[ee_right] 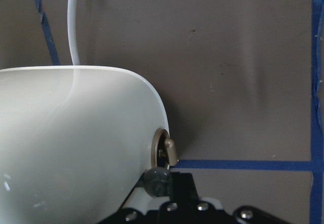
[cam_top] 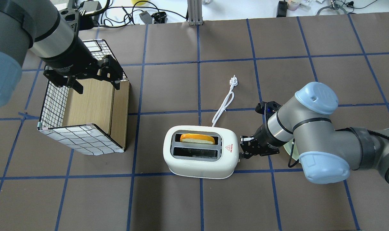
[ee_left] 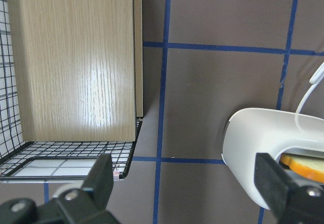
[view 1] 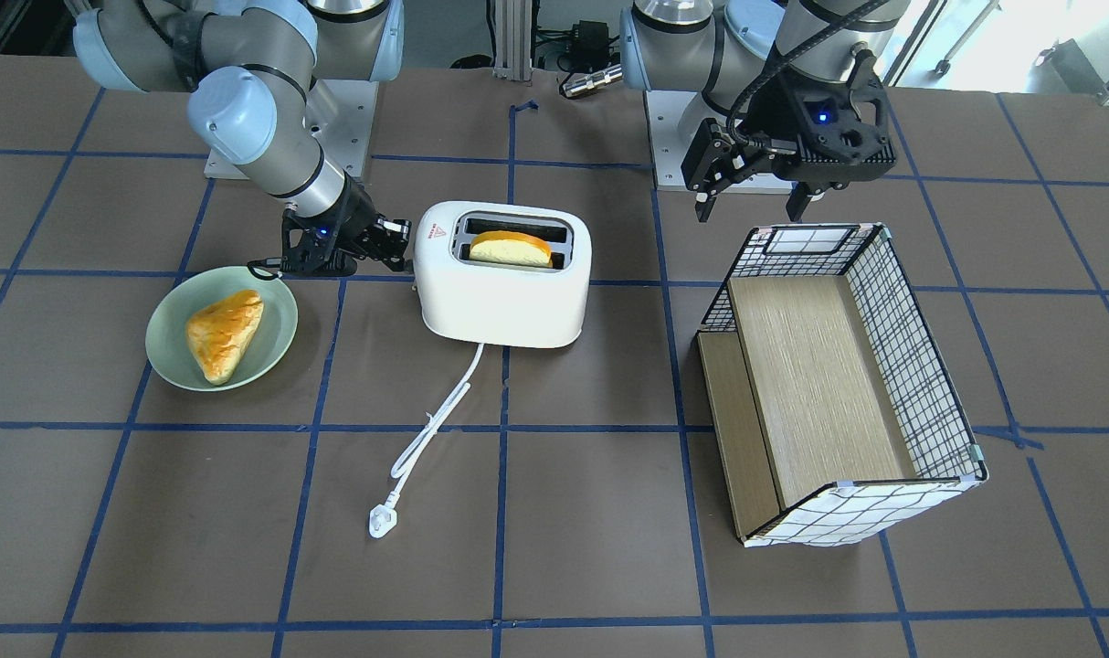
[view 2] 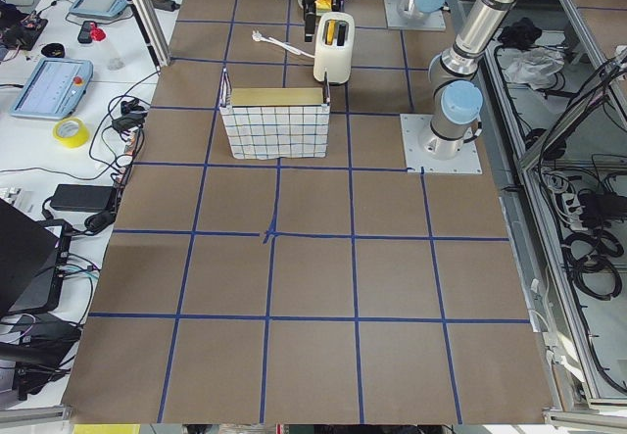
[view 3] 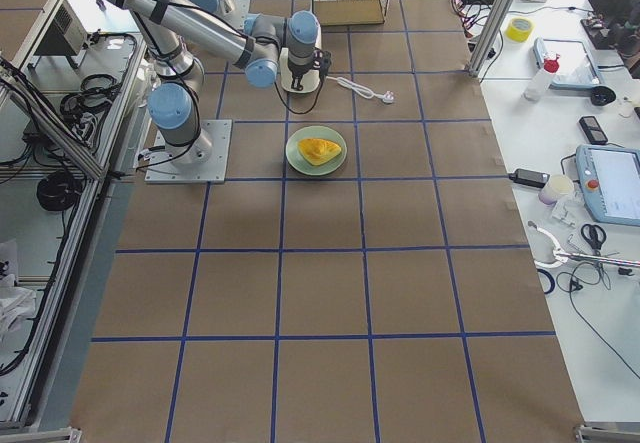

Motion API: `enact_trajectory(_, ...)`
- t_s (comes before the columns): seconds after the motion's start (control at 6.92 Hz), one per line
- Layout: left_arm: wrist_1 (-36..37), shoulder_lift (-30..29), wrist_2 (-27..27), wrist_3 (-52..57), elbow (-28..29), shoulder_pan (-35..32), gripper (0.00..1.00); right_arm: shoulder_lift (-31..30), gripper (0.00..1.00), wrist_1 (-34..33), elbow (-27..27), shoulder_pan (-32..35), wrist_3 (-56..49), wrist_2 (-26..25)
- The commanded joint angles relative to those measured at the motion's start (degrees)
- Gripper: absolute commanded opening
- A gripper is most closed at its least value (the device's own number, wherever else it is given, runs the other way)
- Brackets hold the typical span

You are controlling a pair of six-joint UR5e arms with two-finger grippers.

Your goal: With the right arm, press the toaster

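Overhead exterior view: the toaster (cam_top: 201, 155) stands near the middle of the worktop (cam_top: 277, 38), and its white cord (cam_top: 223, 107) runs away to a plug (cam_top: 233, 80). 1 of its 2 slots holds a bread slice (cam_top: 197, 138). The right arm (cam_top: 310, 128) reaches in low. The right pincer (cam_top: 242, 151) is clenched, its tip at the toaster's end wall just beside the small lever (ee_right: 167, 150); whether they touch cannot be told. On that pincer's other side sits a green plate (view 1: 166, 320) with a pastry (view 1: 224, 334). The left pincer (cam_top: 96, 84) hangs released above one end of a wire basket (cam_top: 82, 141), well apart from the toaster.
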Motion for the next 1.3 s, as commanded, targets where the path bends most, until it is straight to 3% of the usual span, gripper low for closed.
enact_trajectory(0.0,0.0,0.0,0.1,0.0,0.0,0.0,1.0,0.3,0.0,-0.1,-0.3,-0.4,0.0,-10.4)
enact_trajectory(0.14,0.0,0.0,0.0,0.0,0.0,0.0,1.0,0.3,0.0,-0.3,-0.4,-0.4,0.0,-14.8)
enact_trajectory(0.58,0.0,0.0,0.1,0.0,0.0,0.0,1.0,-0.4,0.0,0.2,-2.2,-0.6,-0.6,-21.4)
enact_trajectory(0.72,0.0,0.0,0.1,0.0,0.0,0.0,1.0,-0.5,0.0,2.8,-5.1,-0.7,-0.7,-22.5)
enact_trajectory(1.16,0.0,0.0,0.1,0.0,0.0,0.0,1.0,-0.4,0.0,25.7,-24.8,-0.1,-1.0,-21.5)
